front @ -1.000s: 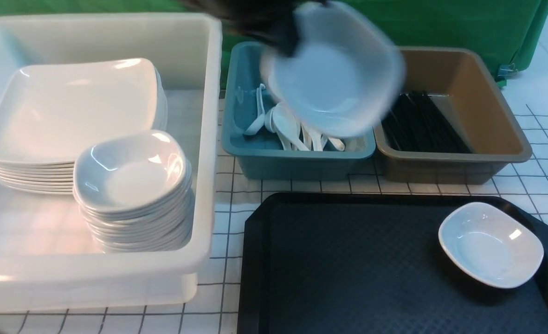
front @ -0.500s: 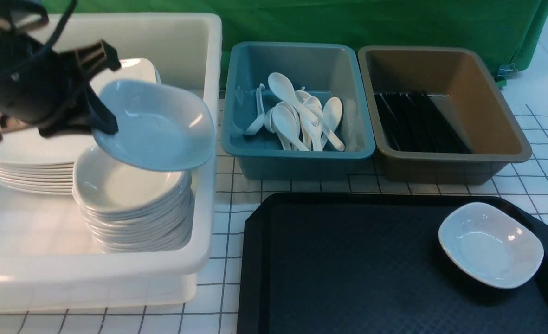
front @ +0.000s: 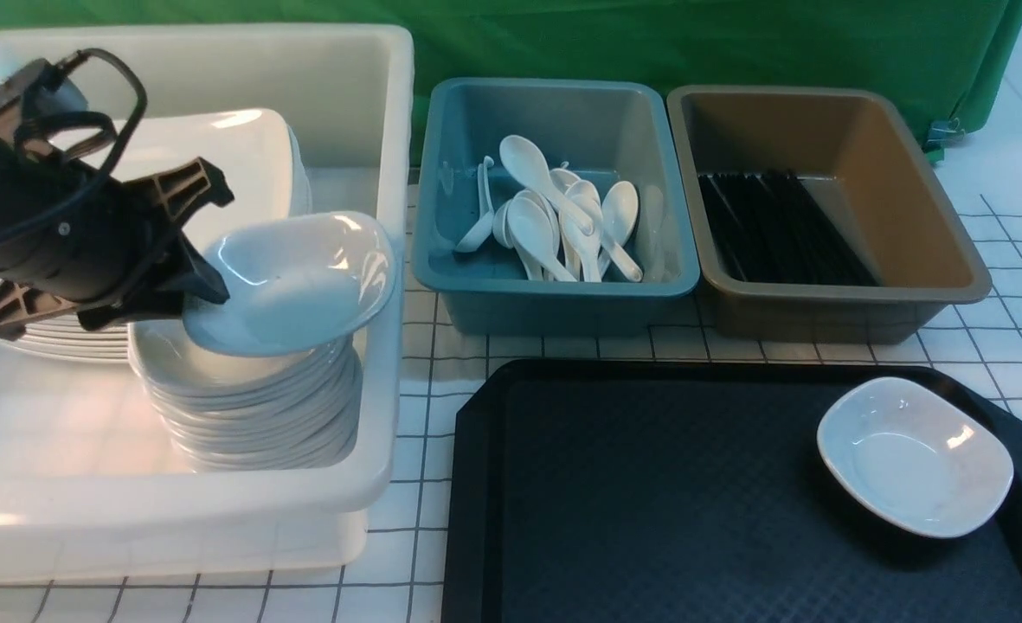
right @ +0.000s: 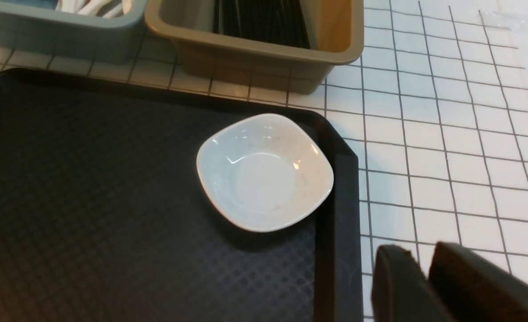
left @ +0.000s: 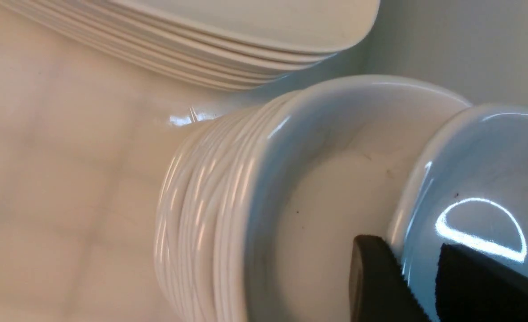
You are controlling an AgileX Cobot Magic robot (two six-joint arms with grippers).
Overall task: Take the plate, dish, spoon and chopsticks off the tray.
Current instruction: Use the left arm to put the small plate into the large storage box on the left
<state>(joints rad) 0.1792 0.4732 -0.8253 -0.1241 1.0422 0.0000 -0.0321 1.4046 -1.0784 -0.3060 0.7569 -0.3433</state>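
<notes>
**Tray clearing status: one dish in transfer, one dish remaining**

Left: The white bin (front: 376,260) contains the stacked square plates (front: 255,164) and the stack of dishes (front: 260,424). Whether the task's plate is in the pile cannot be determined. The left fingers (left: 373,277) are spread either side of the rim of a tilted dish (front: 290,290), which lies over the stack and is not nested level. Judged step: release and seating of this dish; it may slide if left at this angle.

Center: The teal bin (front: 562,290) holds the spoons (front: 532,229). No spoon is visible on the tray (front: 649,484); spoon stage judged complete.

Right: The brown bin (front: 839,298) holds the black chopsticks (front: 779,229); chopstick stage judged complete. One dish (front: 915,457) remains on the tray, near its far right corner. The right fingers (right: 393,277) are slightly apart, with nothing visible between them.

Remaining: seat the tilted dish, then remove the last visible one. The tray's near edge is out of view.
</notes>
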